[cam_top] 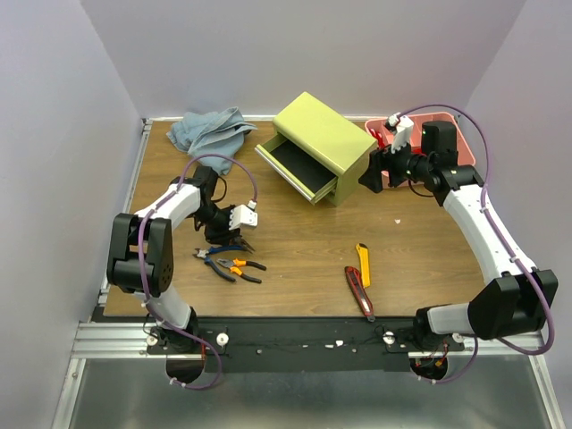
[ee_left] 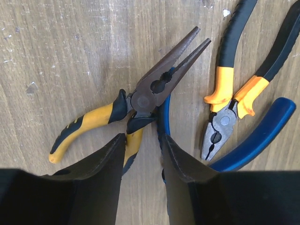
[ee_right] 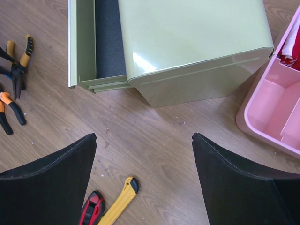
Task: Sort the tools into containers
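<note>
Three pliers lie together at the table's front left: yellow-black (ee_left: 89, 121), blue (ee_left: 262, 129) and orange-black (ee_left: 225, 84). My left gripper (ee_left: 143, 138) is low over them (cam_top: 219, 234), jaws a narrow gap apart with a yellow-black handle between; one finger covers part of it, the other a blue handle. The yellow knife (cam_top: 363, 264) and the red-black knife (cam_top: 360, 292) lie front centre and show in the right wrist view (ee_right: 117, 204) (ee_right: 91, 211). The yellow-green chest (cam_top: 322, 138) has one drawer (ee_right: 108, 37) pulled open, black-lined. My right gripper (ee_right: 144, 137) is open and empty beside the chest's right side (cam_top: 368, 174).
A blue-grey cloth (cam_top: 210, 132) lies at the back left, next to the chest. A pink bin (ee_right: 276, 112) with red items stands at the back right, behind my right wrist. Bare wood lies between the chest and the knives.
</note>
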